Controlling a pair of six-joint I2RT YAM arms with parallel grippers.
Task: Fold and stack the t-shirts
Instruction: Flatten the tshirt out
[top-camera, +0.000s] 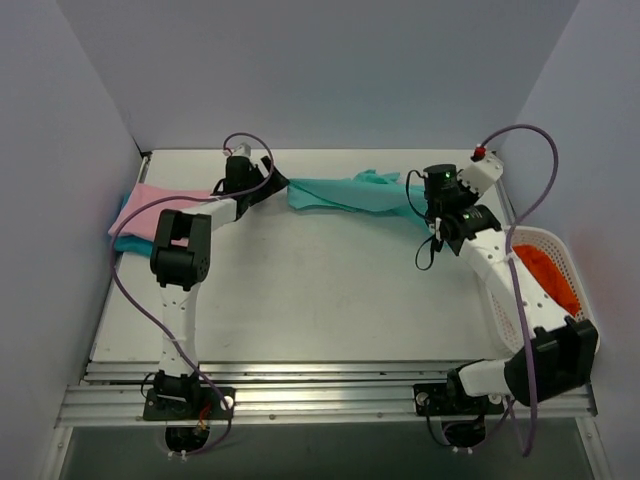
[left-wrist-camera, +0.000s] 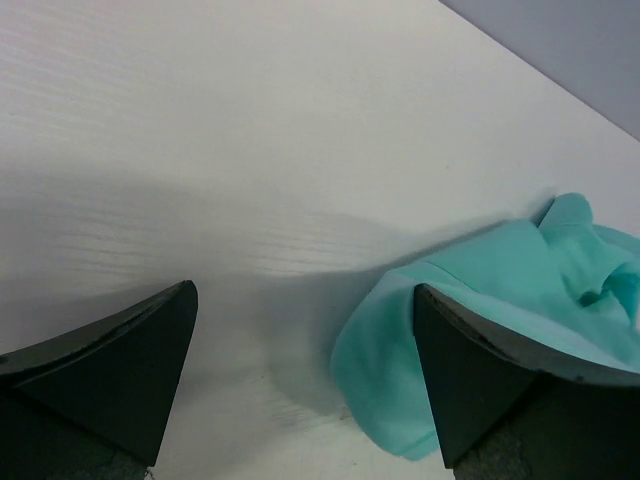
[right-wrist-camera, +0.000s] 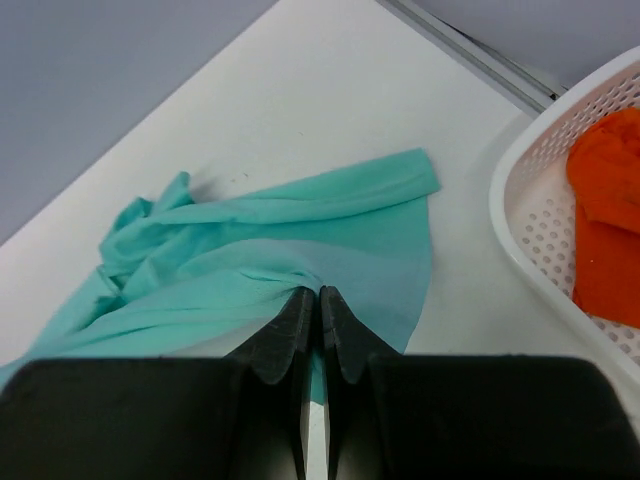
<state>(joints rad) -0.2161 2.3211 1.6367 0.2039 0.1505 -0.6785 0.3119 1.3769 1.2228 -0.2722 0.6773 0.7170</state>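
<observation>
teal shirt (top-camera: 345, 193): bunched at far middle | right gripper (right-wrist-camera: 320, 293): pinched on its right edge, likely so it can be pulled flat | left gripper (left-wrist-camera: 304, 290): spread wide, nothing held, beside left end

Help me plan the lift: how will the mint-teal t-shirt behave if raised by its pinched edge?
Probably floppy: the mint-teal t-shirt lies in soft wrinkles gathering toward the right gripper, so it should drape and hang. Likely light, being thin fabric. Its far end may drag along the table.
</observation>
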